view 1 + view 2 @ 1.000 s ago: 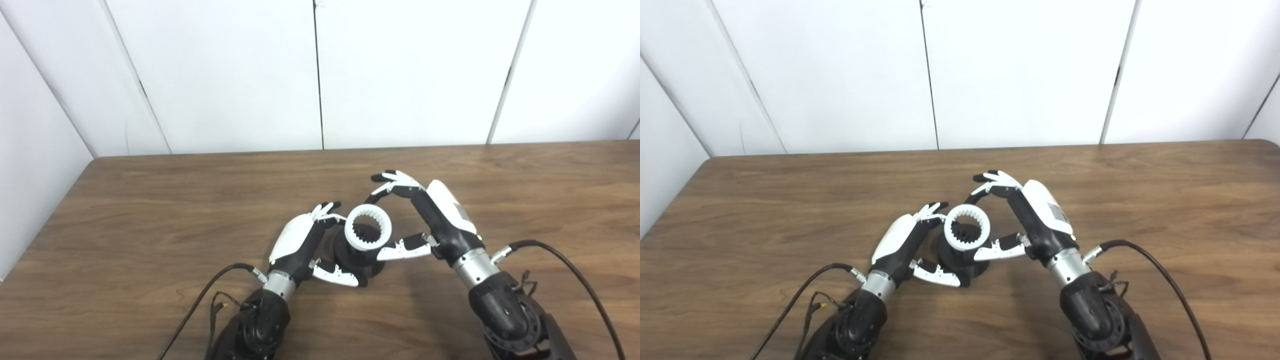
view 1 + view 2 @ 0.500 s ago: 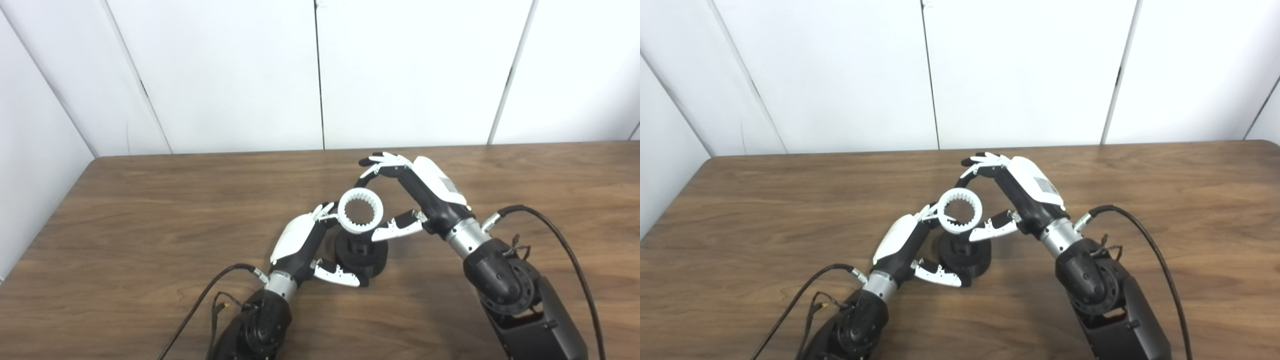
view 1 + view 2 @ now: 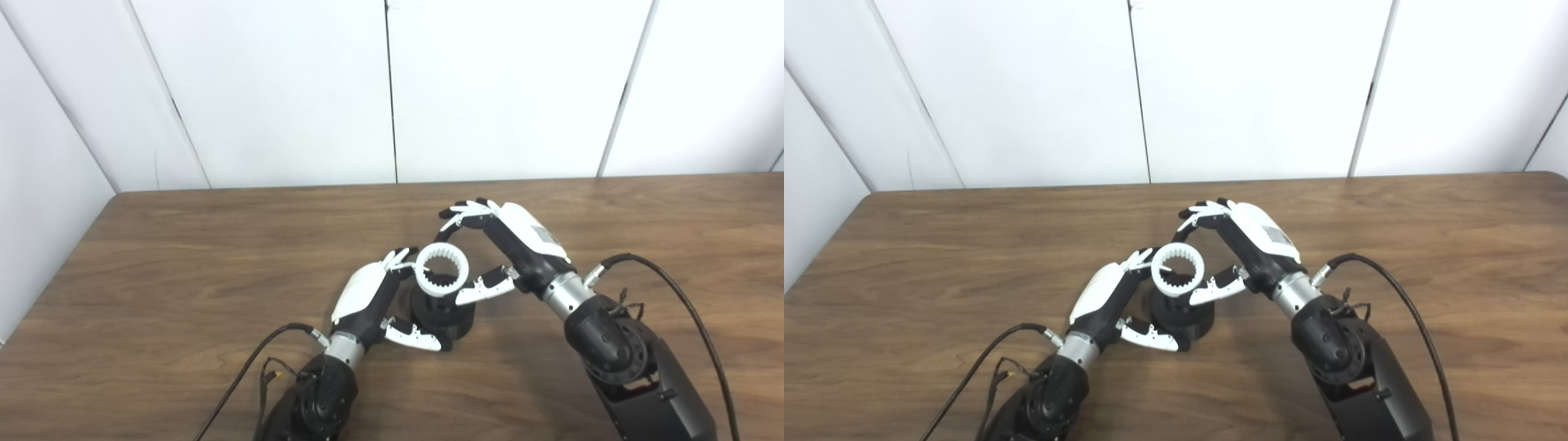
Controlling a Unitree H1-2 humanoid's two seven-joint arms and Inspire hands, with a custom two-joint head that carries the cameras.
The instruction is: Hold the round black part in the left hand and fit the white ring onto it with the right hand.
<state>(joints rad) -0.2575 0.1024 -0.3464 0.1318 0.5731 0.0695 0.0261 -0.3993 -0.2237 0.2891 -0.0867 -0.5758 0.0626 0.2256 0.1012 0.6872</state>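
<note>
The round black part (image 3: 446, 317) stands on the wooden table (image 3: 184, 275), a little left of centre. My left hand (image 3: 369, 296) is shut on it, thumb across the front of its base and fingers behind. The white toothed ring (image 3: 440, 291) sits tilted right over the top of the part. Whether it is seated on the part cannot be told. My right hand (image 3: 520, 244) is shut on the ring, with its thumb at the lower right edge and its fingers arched over the far edge. In the right eye view the ring (image 3: 1176, 288) hides the top of the part.
A black cable (image 3: 680, 294) loops from my right wrist across the table on the right. Another cable (image 3: 245, 367) trails from my left wrist toward the front edge. White wall panels (image 3: 392, 92) close the far side of the table.
My right hand first raised the ring a little away from the black part. It has since lowered it again onto the part's top, slightly further left. The left hand has stayed put.
</note>
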